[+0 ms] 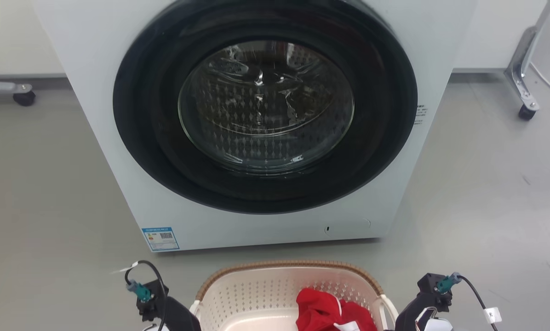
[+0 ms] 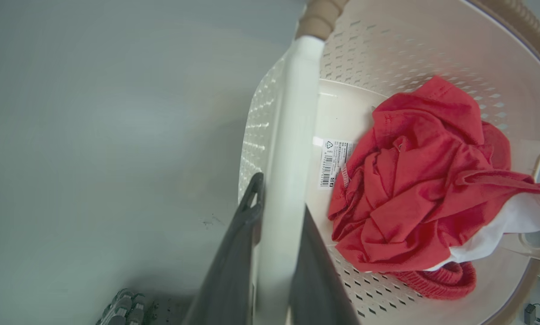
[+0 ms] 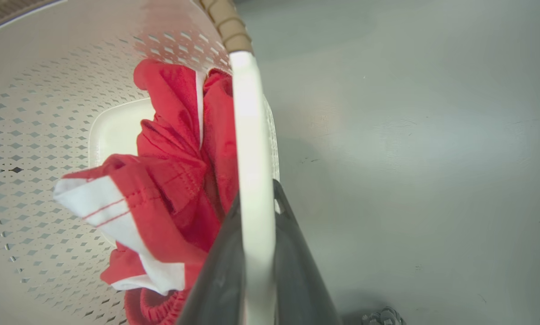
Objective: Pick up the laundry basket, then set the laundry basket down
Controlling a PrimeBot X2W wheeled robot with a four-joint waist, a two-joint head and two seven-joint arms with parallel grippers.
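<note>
The laundry basket (image 1: 289, 266), cream-white and perforated with a brown woven-look rim, sits at the bottom middle of the head view, just in front of the washer. A red and white garment (image 1: 325, 311) lies inside it. My left gripper (image 2: 280, 194) is shut on the basket's white left loop handle (image 2: 292, 104), one dark finger on each side. My right gripper (image 3: 256, 194) is shut on the white right loop handle (image 3: 247, 122) in the same way. Both dark wrists (image 1: 164, 308) (image 1: 417, 308) flank the basket. I cannot tell whether the basket touches the floor.
A white front-loading washer (image 1: 95, 69) with a round dark door (image 1: 266, 115), shut, stands close ahead. Grey floor (image 1: 486, 193) spreads to both sides. Casters of wheeled frames stand at the far left (image 1: 24, 97) and far right (image 1: 526, 111). A barcode sticker (image 2: 331, 162) lies on the basket's inner bottom.
</note>
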